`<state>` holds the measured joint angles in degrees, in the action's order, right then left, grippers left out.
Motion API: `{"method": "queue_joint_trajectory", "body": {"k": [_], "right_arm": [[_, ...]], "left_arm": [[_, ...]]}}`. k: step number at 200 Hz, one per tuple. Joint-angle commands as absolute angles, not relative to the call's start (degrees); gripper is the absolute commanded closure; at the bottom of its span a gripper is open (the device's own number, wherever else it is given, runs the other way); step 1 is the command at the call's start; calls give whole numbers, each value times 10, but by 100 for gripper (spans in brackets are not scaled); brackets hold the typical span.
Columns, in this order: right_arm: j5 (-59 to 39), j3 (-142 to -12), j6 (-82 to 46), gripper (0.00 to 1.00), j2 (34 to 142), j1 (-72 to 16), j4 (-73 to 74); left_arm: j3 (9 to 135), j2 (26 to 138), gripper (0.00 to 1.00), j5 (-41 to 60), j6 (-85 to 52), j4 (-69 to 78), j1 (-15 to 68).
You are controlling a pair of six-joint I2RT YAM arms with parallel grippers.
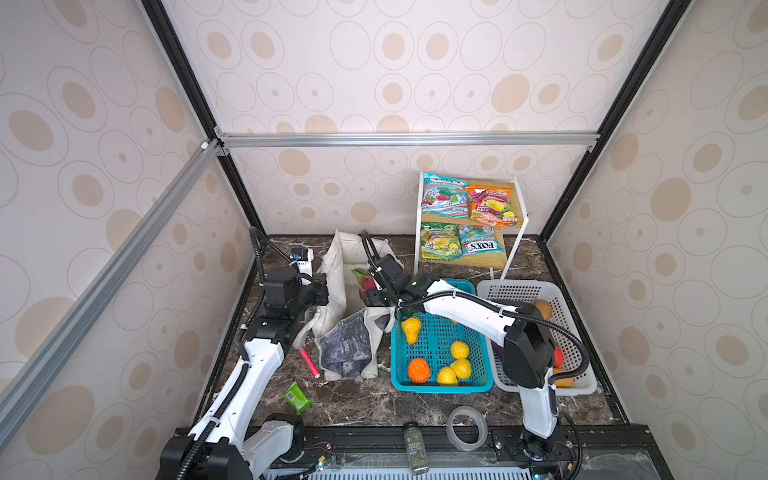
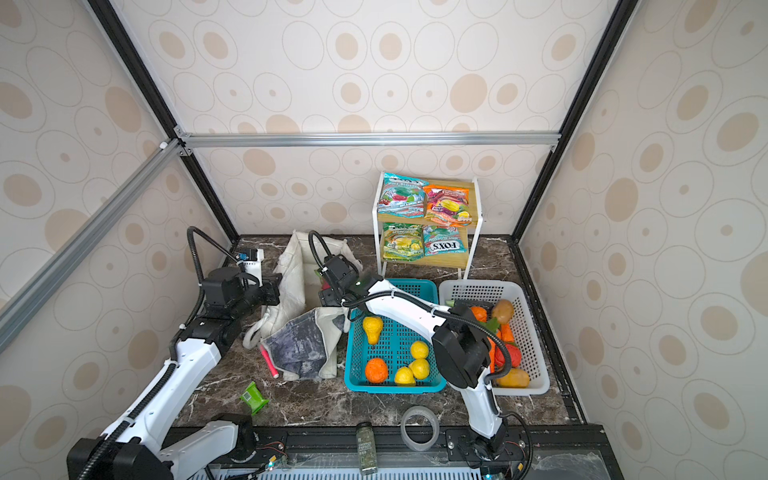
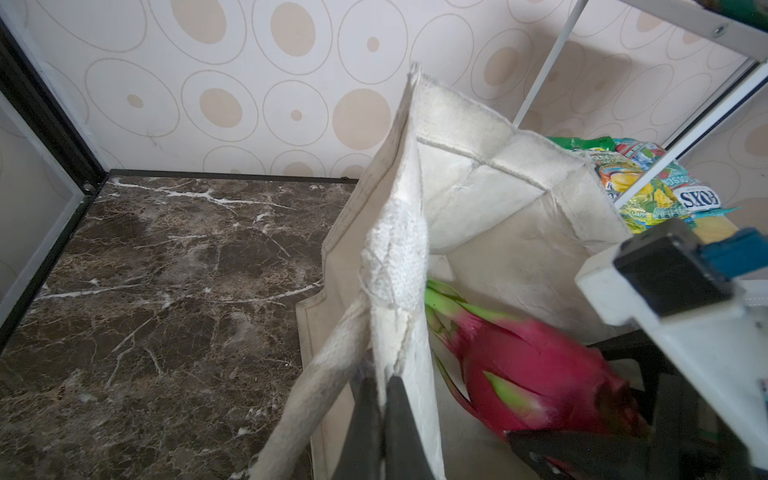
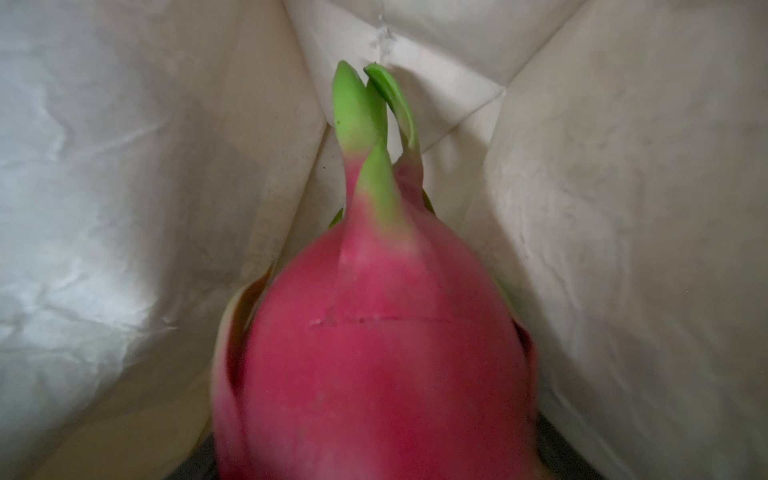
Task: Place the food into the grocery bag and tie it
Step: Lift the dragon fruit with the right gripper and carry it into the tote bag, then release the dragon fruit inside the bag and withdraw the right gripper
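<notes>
top views: the large off-white fabric grocery bag with dark marbled outer panels (image 1: 337, 266) stands open at the back left of the dark marble surface (image 1: 374, 407). the left gripper (image 1: 324, 293) is clenched on the bag's left rim, holding the mouth wide. the right gripper (image 1: 369, 291) reaches across the middle into that mouth, grasping a pink plastic toy dragon fruit with green-tipped scales (image 1: 366, 282). yellow and orange toy fruits (image 1: 460, 368) lie in the teal perforated basket (image 1: 440, 388) just beside the bag

left wrist view: the shut jaws pinch the bag wall beside the white strap handle (image 3: 316, 386); the dragon fruit (image 3: 540, 374) hangs inside, just beyond that wall, one dark jaw of the right gripper under it

right wrist view: the dragon fruit (image 4: 386, 353) fills the foreground, pale lining all round. its long axis runs straight out from the gripper, green tips toward the bag's far inner corner. judged: the right arm alone is placed to let go, and the fruit would drop ahead of the jaws, inside the bag
</notes>
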<state>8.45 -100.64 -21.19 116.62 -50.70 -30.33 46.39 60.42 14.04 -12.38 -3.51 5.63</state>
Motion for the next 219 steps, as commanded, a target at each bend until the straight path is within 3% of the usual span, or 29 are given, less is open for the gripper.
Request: {"method": "queue_joint_trajectory", "body": {"k": [1, 49, 83, 159, 219], "right_arm": [[99, -1014, -235, 36, 1194, -509, -308], [110, -1034, -232, 33, 1228, -508, -344], [104, -1028, -232, 26, 1211, -509, -339], [68, -1060, -213, 0, 1140, -509, -344], [36, -1063, -214, 0, 1065, -511, -325]], "left_arm": [[466, 592, 100, 144, -120, -27, 59], [465, 591, 100, 139, -119, -26, 59], [464, 592, 100, 134, -118, -27, 59], [464, 590, 100, 133, -118, -27, 59], [464, 586, 100, 107, -117, -34, 59]]}}
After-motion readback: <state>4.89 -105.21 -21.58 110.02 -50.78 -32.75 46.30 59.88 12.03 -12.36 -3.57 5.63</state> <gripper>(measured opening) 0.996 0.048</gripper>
